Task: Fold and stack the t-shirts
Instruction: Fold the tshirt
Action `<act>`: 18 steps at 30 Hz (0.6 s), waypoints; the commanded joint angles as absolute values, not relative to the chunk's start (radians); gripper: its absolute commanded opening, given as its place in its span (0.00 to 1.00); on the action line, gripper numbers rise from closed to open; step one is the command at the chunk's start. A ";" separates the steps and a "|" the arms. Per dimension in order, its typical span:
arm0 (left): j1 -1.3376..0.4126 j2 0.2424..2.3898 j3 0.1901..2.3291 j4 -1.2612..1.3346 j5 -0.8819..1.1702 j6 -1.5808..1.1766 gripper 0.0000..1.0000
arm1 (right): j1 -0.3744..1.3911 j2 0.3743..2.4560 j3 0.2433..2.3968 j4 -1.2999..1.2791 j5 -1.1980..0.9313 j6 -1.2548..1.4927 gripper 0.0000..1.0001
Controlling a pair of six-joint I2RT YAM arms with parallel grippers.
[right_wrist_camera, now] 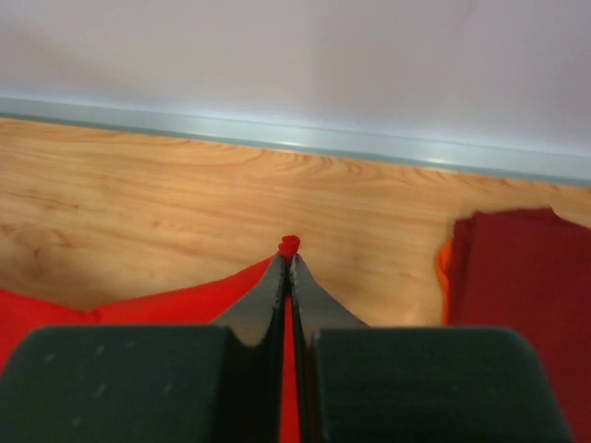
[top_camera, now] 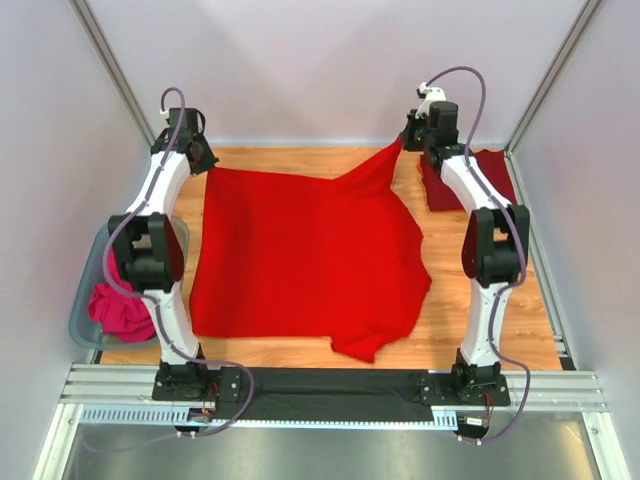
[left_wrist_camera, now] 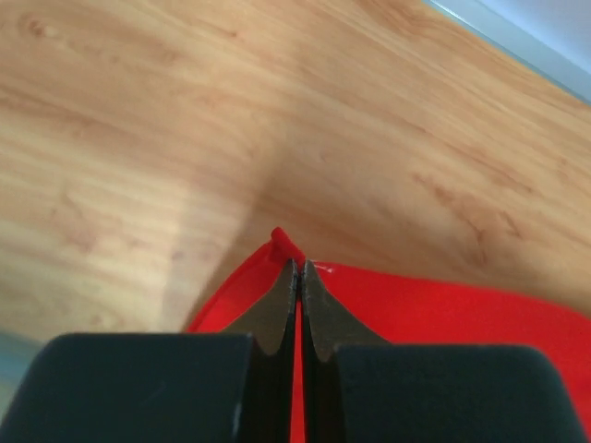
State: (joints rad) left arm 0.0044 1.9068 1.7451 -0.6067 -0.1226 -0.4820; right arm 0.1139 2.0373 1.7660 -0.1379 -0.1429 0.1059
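**Wooden bench (top_camera: pixel 423 278), pale walls: two-corner grip**

Spread across mid-bench lies the bright red t-shirt (top_camera: pixel 300 255), mostly flat. Its near hem is rumpled, with one fold jutting toward the arm bases. On its far left corner the left claw (left_wrist_camera: pixel 297 263) is clamped tight, high over the wood. On the far right corner the right claw (right_wrist_camera: pixel 288 251) is pinched together; a nub of red pokes past the tips and the cloth rises in a peak to it. Folded at the far right bench corner sits the maroon t-shirt (top_camera: pixel 503 172), just beside that claw, with wood showing between the two shirts. At the left edge, a clear bin (top_camera: pixel 85 290) holds a crumpled magenta cloth (top_camera: pixel 120 310).
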 commanded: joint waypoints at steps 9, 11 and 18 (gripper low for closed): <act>0.078 2.258 2.132 -0.532 0.047 -0.420 0.00 | 0.147 2.361 2.197 -0.089 -0.124 0.143 0.00; 0.086 2.289 2.160 -0.538 0.045 -0.423 0.00 | 0.147 2.364 2.203 -0.129 -0.123 0.166 0.00; 0.120 2.338 2.209 -0.558 0.051 -0.425 0.00 | 0.167 2.234 2.016 -0.193 -0.058 0.320 0.00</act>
State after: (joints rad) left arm 0.1005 2.3386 2.1593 -0.5648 0.0372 -0.4385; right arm 0.1543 2.3363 2.0808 -0.1600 -0.1169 0.2272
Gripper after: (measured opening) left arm 0.006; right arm 0.007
